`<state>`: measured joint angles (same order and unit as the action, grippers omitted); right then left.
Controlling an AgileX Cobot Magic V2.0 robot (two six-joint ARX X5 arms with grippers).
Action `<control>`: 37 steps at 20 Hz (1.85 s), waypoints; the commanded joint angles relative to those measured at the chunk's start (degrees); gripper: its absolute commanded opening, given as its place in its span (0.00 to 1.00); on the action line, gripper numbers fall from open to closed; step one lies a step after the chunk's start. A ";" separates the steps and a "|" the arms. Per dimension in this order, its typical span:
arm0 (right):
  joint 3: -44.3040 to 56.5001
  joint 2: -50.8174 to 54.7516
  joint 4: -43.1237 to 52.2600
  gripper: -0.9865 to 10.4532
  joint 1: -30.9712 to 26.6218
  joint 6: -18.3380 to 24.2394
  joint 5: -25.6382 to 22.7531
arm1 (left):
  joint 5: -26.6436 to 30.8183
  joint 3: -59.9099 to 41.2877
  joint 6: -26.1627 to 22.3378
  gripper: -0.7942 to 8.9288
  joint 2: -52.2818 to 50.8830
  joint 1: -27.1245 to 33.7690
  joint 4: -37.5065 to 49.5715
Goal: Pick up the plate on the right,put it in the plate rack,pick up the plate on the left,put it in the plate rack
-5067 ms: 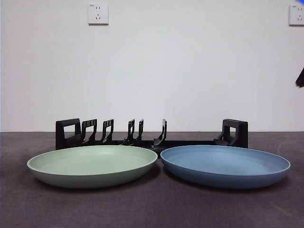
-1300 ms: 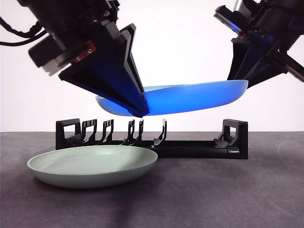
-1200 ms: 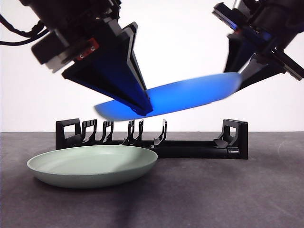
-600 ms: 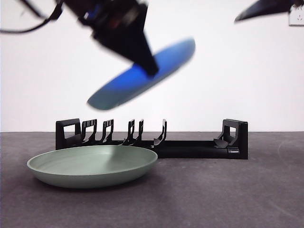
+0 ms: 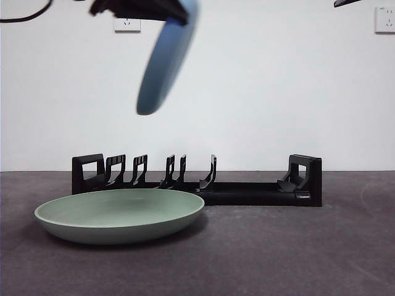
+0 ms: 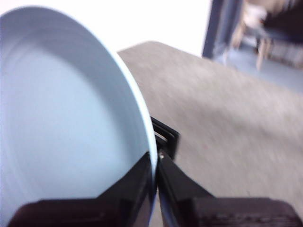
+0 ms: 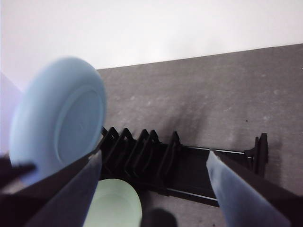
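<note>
The green plate (image 5: 119, 214) is seen lying flat on the table (image 5: 278, 259) just before the plate rack (image 5: 247, 188), above which the blue plate (image 5: 162, 65) is held nearly upright, its rim clamped in the left gripper (image 6: 155, 177), while the right gripper (image 7: 151, 189) is spread wide, empty.

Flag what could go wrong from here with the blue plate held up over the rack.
1. The left gripper pinches only the rim of the round blue plastic plate, nearly on edge high above the table; it could slip or swing.
2. The long black plastic plate rack has narrow slots; a tilted plate may hit a prong.
3. If dropped, it could strike the round green plate lying below.
</note>
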<state>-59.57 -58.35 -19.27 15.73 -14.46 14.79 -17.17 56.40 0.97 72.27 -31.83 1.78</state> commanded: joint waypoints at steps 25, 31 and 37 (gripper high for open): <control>-0.17 -0.17 0.22 0.41 0.00 1.07 -0.20 | -21.97 -0.09 15.32 0.07 16.44 19.61 13.07; -0.17 -0.17 0.22 0.41 0.00 1.07 -0.20 | -19.43 -0.09 13.73 0.07 17.99 19.47 10.14; -0.17 -0.17 0.17 0.41 0.02 1.07 -0.17 | -16.41 -0.09 12.24 0.09 17.99 19.45 7.63</control>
<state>-59.57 -58.43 -19.44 15.73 -13.89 14.79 -34.33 56.38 14.57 90.06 -12.45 9.58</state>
